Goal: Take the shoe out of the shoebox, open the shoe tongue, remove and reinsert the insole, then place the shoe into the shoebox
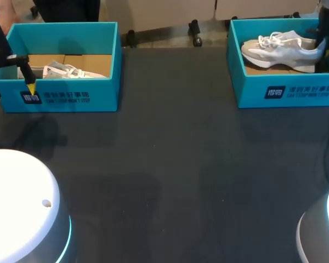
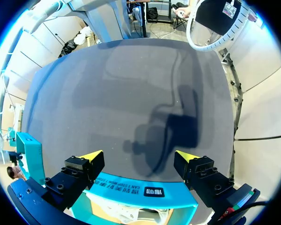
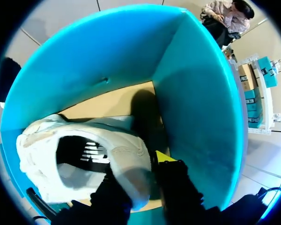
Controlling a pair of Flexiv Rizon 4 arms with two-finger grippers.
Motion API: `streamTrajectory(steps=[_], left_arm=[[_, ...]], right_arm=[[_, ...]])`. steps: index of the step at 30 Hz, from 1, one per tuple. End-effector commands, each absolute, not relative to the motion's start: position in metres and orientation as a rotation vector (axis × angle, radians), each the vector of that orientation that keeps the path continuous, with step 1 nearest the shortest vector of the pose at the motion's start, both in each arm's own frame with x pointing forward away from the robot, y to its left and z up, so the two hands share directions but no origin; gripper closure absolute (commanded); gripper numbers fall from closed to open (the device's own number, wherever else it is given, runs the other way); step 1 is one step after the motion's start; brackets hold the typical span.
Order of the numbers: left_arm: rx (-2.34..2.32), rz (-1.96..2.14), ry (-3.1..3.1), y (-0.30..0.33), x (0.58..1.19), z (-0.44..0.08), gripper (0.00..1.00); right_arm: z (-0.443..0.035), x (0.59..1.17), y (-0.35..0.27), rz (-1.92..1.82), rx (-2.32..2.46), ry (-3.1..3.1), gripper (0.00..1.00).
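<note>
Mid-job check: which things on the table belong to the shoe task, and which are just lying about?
In the job: right shoe, right box, right tool at the shoe's heel.
Not in play now: left box, left shoe inside it, left tool open above its front wall.

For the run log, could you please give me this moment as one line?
stage: shoe not yet out | right gripper: shut on shoe heel, inside right shoebox | left gripper: open, over left shoebox front wall
</note>
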State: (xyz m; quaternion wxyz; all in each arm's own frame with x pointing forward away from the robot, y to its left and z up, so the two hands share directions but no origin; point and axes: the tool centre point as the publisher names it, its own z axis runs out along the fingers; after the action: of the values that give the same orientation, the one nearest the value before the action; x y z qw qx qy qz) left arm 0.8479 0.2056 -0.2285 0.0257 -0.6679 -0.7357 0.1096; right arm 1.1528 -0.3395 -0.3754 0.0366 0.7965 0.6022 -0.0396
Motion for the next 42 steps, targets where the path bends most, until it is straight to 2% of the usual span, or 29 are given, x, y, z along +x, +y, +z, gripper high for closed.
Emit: streamTrajectory(steps=[1, 26, 42], left_arm=[[-2.064, 0.336, -2.274, 0.206, 0.848, -0.228, 0.00], [-2.064, 0.336, -2.274, 0.206, 0.848, -0.228, 0.00], [-2.064, 0.336, -2.274, 0.206, 0.848, -0.228, 0.00]], right_arm=[[-0.372, 1.152, -0.335, -0.136, 2.446, 1.842, 1.00], [-0.282, 1.121, -0.346, -0.180, 2.224, 1.886, 1.00], [-0.227, 1.113, -0.316, -0.198, 2.169, 1.854, 1.00]])
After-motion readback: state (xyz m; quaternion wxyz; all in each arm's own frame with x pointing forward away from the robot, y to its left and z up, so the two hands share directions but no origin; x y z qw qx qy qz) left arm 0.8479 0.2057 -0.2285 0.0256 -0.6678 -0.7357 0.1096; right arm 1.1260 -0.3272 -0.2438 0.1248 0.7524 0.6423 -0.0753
